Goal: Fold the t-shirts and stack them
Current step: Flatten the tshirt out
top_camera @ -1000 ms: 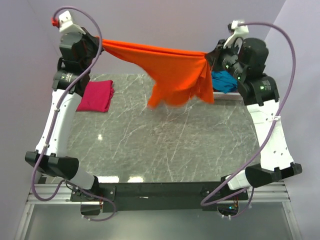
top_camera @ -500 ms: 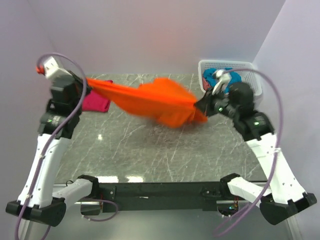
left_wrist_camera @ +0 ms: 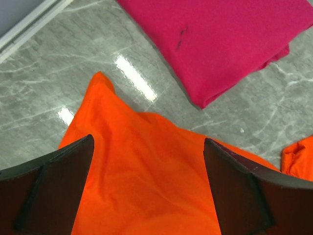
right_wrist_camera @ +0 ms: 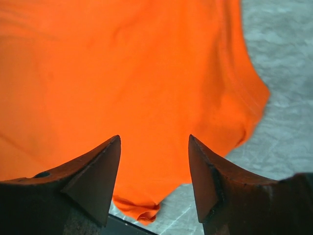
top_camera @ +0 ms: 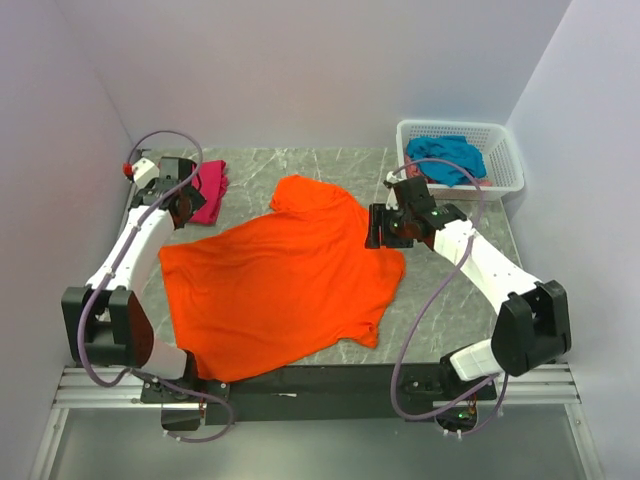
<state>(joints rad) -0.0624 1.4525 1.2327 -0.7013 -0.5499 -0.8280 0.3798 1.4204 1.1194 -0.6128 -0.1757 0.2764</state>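
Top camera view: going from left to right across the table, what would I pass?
Folded magenta-pink shirt → spread-out orange shirt → right claw → white basket holding a teal-blue shirt. The left claw overlaps the pink shirt, so it is left out.

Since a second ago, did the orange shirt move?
Yes. The orange shirt dropped from the air onto the table, now spread flat, nearer the front edge than the folded pink shirt.
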